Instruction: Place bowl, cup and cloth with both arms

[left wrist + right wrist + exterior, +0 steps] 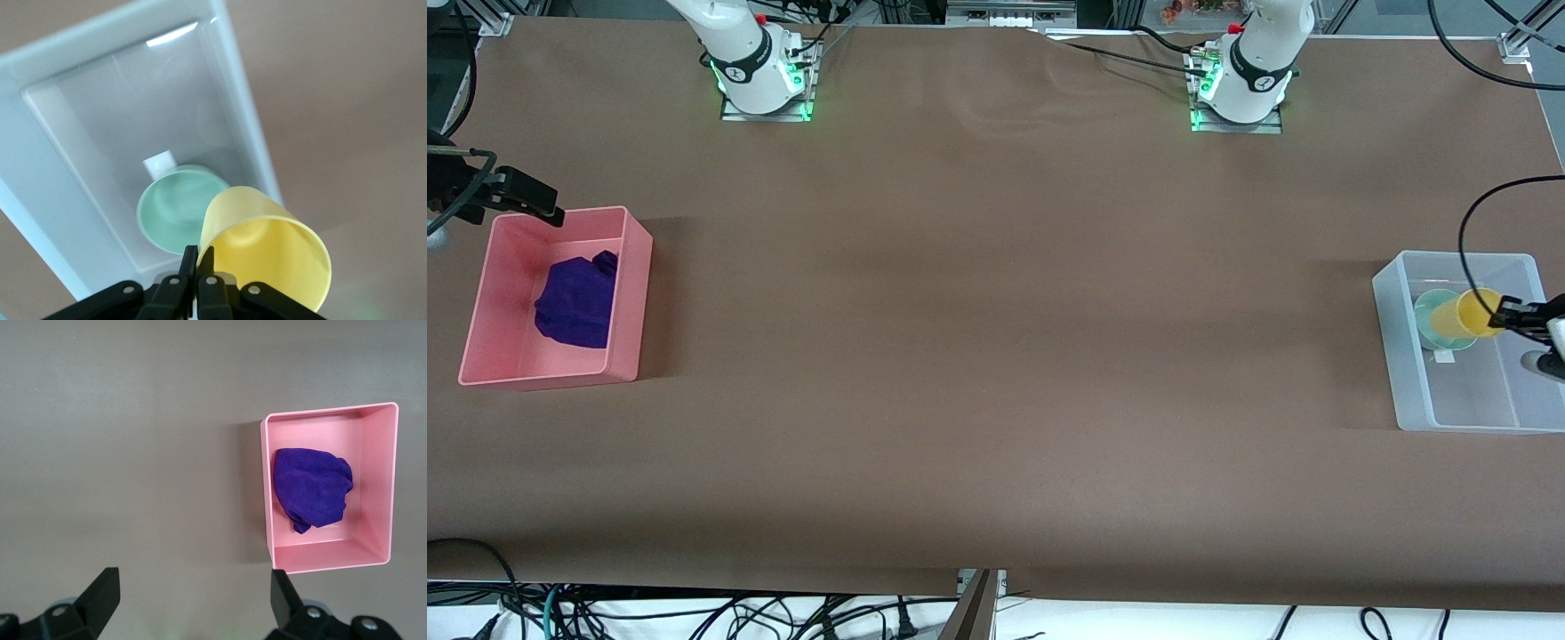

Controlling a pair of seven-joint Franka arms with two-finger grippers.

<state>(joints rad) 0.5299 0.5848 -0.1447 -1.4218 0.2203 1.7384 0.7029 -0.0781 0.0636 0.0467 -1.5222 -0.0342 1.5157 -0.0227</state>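
Note:
My left gripper [1507, 316] [198, 253] is shut on the rim of the yellow cup [1467, 313] [267, 257]. It holds the cup tilted on its side in the air over the clear bin [1387, 342] [40, 73]. The sage-green bowl [1430, 322] [173, 207] sits upright on that bin's floor, just below the cup. The purple cloth [576, 302] [312, 487] lies rumpled in the pink bin [630, 302] [327, 555]. My right gripper [547, 209] [193, 583] hangs open and holds nothing, over the pink bin's corner nearest the robots' bases.
The clear bin stands at the left arm's end of the brown table [996, 356], the pink bin at the right arm's end. A small white label [159, 162] lies on the clear bin's floor beside the bowl. A black cable [1467, 222] loops above the clear bin.

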